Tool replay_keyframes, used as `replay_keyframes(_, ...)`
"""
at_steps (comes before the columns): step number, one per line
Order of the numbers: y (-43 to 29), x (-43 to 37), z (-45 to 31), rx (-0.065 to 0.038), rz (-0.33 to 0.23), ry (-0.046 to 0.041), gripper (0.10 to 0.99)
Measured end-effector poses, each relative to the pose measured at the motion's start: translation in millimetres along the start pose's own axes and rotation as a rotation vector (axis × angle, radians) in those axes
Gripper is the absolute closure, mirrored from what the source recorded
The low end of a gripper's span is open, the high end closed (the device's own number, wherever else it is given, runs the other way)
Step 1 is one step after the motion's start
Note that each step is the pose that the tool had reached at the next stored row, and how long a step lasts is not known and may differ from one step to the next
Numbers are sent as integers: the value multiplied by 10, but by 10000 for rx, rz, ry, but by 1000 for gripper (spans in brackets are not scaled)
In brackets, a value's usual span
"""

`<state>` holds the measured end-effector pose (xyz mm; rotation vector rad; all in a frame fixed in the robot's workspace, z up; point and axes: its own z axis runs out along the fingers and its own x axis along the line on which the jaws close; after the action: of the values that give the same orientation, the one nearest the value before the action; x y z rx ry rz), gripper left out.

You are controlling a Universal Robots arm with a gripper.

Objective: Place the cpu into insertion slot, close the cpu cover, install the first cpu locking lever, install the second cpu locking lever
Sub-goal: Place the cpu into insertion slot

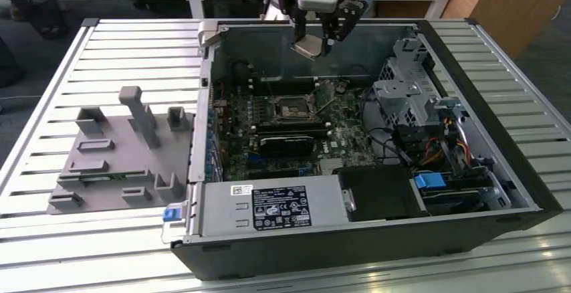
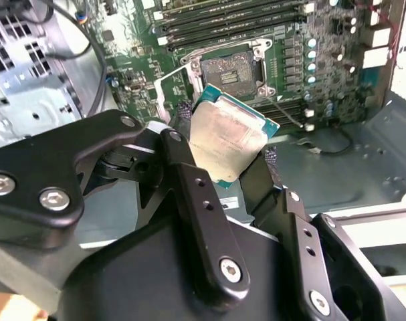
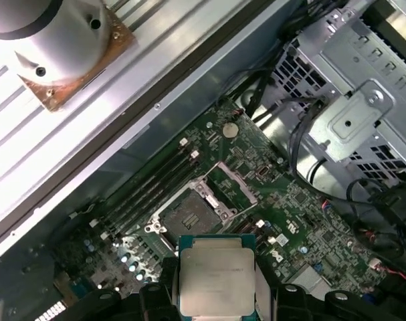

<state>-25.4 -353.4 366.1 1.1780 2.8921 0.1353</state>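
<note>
Holds the cpu clamped by 2 opposite edges in the gripper, above the insertion slot toward the far wall of the case; likely light, stiff, fragile, so edges only.

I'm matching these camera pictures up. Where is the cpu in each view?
Exterior view: top centre, cpu clamped in the gripper.
Second wrist view: cpu tilted in the gripper, socket just beyond it.
First wrist view: cpu in the gripper, socket beyond it.
Shared landmark: the square socket.
</note>
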Motion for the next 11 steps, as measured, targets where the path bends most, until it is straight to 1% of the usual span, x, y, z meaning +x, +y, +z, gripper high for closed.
replay_keyframes(11,-5,-1,52,-37,1986,-171,545)
